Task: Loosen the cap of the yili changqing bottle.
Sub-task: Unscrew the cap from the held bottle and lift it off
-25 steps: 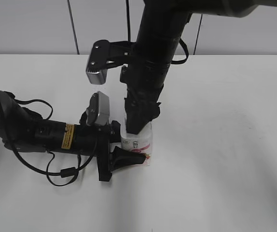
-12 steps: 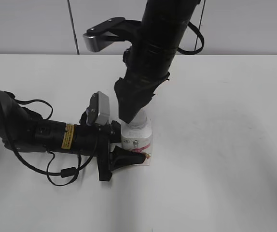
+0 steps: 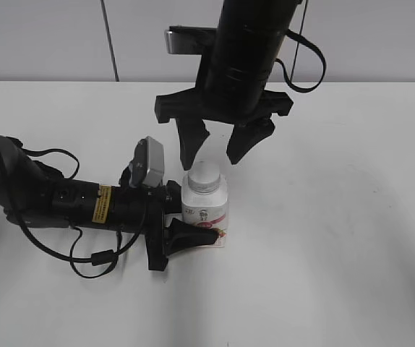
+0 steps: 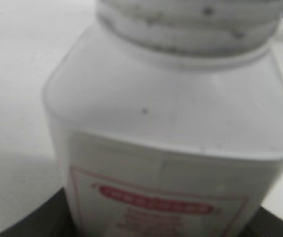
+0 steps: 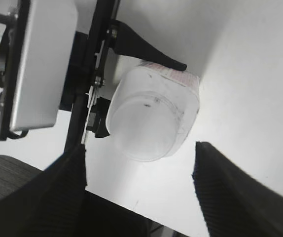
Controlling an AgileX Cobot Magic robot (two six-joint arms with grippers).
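The yili changqing bottle [image 3: 206, 210] stands upright on the white table, white with a pink-red label. Its white cap [image 3: 205, 175] sits on the neck. My left gripper [image 3: 180, 228] lies low along the table and is shut on the bottle's body. The bottle fills the left wrist view [image 4: 171, 128], the cap's ribbed edge [image 4: 191, 24] at the top. My right gripper [image 3: 218, 155] hangs open just above and behind the cap, touching nothing. The right wrist view looks down on the cap [image 5: 144, 126] and the bottle [image 5: 183, 98], above my spread fingers [image 5: 141, 173].
The white table [image 3: 338, 238] extends to the right and front. A grey wall [image 3: 48, 36] rises behind its far edge. The left arm's cables [image 3: 84, 256] loop on the table at the left.
My right gripper has turned and risen off the cap, still wide open. The cap, hidden before, now shows on the bottle. The left gripper and bottle have not moved.
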